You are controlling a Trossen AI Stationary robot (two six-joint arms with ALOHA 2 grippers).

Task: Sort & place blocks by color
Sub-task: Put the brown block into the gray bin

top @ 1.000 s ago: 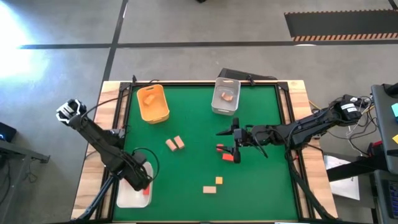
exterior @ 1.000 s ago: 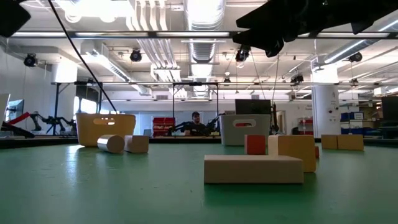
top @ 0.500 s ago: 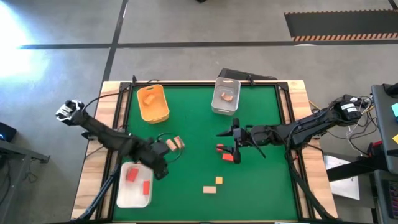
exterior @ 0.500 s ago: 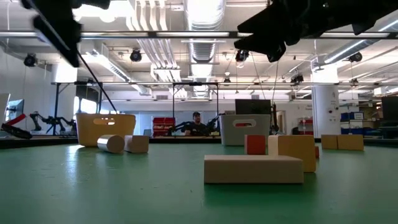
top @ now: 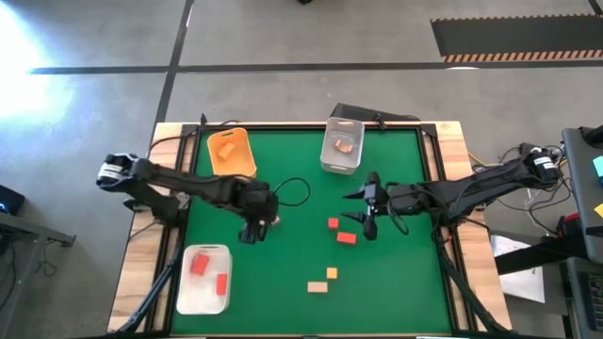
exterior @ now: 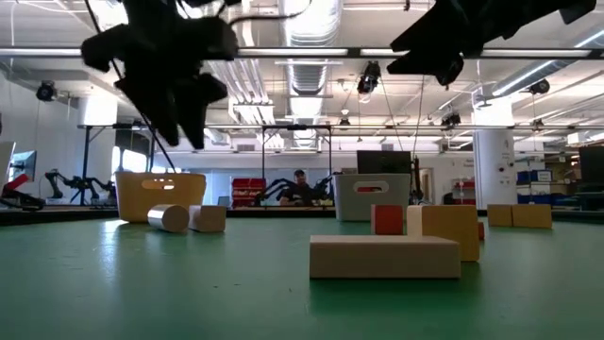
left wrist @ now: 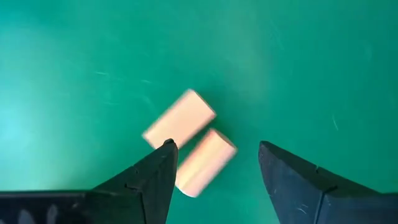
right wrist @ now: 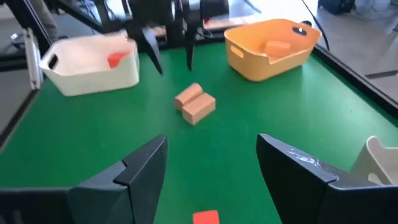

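Observation:
Two pale tan blocks [left wrist: 189, 140] lie side by side on the green mat. My left gripper [left wrist: 214, 149] hangs open right above them [top: 274, 219], touching nothing. My right gripper [top: 366, 222] is open and hovers just right of two red blocks [top: 339, 231]. One red block [right wrist: 205, 216] shows between its fingers. A tan block [top: 317, 286] and a yellow-orange block [top: 332, 273] lie near the near edge. Two more red blocks [top: 209, 273] lie in the white bin.
The orange bin [top: 231, 155] at far left holds an orange block. The clear bin [top: 341, 146] at far centre holds one block. The white bin [top: 204, 278] sits at near left. Wooden table edges frame the mat. A person sits in the room beyond the far edge.
My left arm has swung from above the white bin at near left toward the table's middle. It now hangs over the two tan blocks. The two red blocks in the white bin have come into view. My right gripper has drawn back a little toward the right edge.

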